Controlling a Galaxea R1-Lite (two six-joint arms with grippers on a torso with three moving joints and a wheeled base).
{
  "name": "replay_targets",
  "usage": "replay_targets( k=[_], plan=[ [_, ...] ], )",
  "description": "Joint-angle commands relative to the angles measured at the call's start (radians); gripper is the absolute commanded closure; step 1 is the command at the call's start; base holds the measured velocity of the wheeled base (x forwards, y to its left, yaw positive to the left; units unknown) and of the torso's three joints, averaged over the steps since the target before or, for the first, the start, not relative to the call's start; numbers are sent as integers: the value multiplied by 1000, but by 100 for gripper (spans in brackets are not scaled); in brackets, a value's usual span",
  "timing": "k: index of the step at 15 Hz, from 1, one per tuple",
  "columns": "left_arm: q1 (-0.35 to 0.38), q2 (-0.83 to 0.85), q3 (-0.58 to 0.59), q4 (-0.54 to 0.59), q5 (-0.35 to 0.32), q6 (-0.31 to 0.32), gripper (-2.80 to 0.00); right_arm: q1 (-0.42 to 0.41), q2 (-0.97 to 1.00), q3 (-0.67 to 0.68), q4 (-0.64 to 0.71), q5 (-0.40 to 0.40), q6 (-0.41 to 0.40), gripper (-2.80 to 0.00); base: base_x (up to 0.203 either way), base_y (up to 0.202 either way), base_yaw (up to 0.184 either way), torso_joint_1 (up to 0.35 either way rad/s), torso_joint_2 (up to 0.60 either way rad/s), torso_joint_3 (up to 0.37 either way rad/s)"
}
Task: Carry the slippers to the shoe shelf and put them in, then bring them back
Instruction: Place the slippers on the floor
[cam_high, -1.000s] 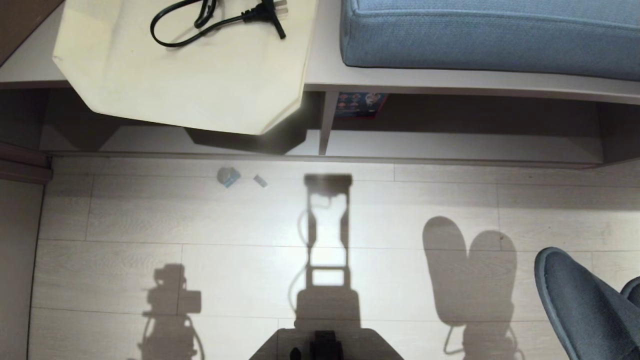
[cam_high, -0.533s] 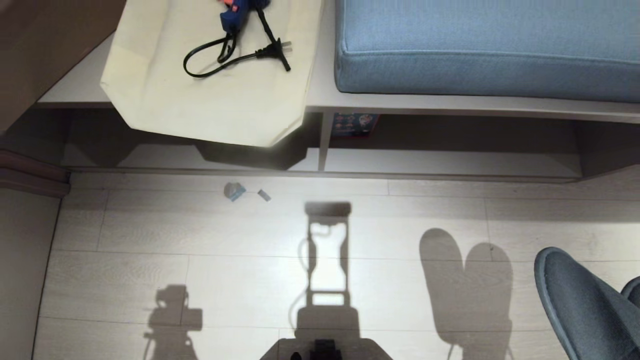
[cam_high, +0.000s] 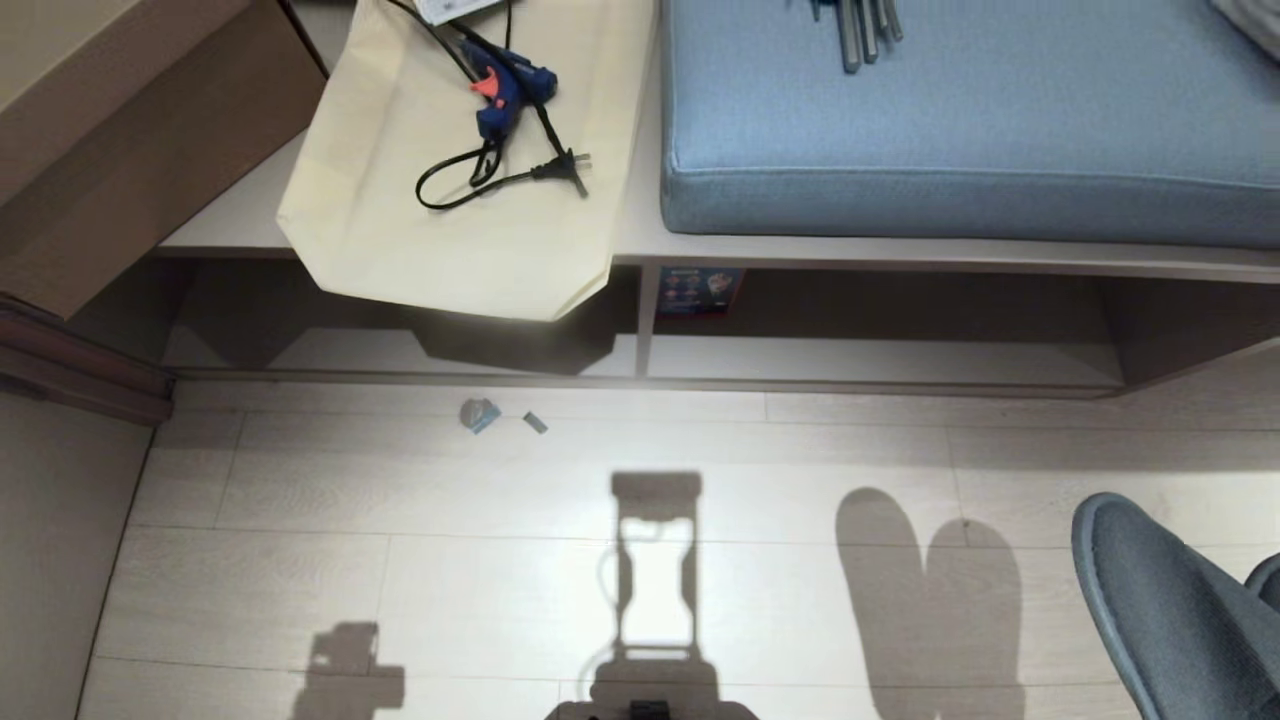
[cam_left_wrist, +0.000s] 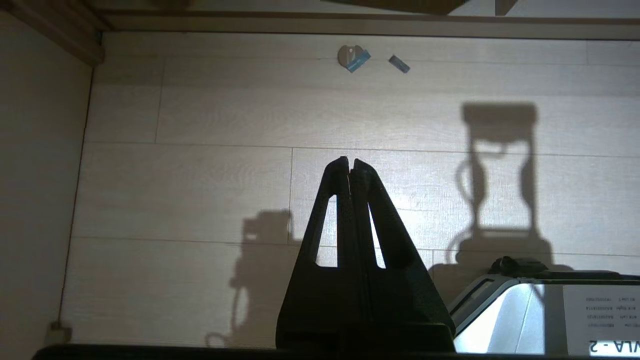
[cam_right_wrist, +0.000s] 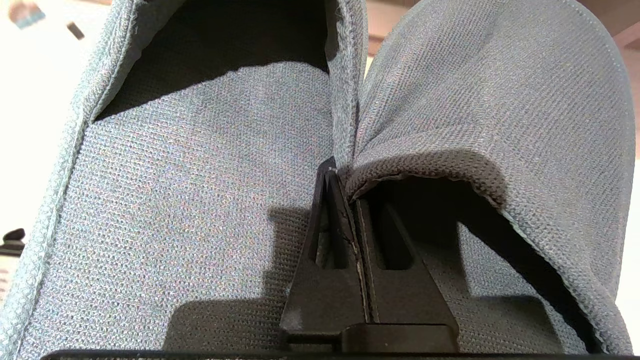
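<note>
Slippers, two of them, grey-blue woven fabric with closed toes and open backs, hang side by side from my right gripper, whose jaws are pinched shut on the fabric edges where the pair meets; in the head view their toes show low at the right edge. My left gripper is closed on nothing, its two fingers pressed together above pale wood-plank floor. Ahead of both grippers, well apart, stands the low taupe laminate shoe shelf, two open cubbies split by one upright divider, under a bench board. One cream fabric tote bag droops over the left cubby's mouth, carrying one blue glue gun with a black cord. One thick blue-grey seat cushion lies on the board above the right cubby, with one small printed card at the back inside. Two small blue-grey scraps lie on the floor before the shelf, beyond my left gripper's tips.
</note>
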Motion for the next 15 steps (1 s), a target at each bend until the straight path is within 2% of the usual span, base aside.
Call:
replay_targets(
  k=[1, 15],
  plan=[
    [0, 1, 0, -1, 0, 0, 0, 0, 2, 0, -2, 1, 3, 0, 0, 0, 0, 5, 2, 203],
    [0, 1, 0, -1, 0, -2, 0, 0, 2, 0, 0, 1, 6, 0, 0, 0, 0, 1, 2, 201]
  ],
)
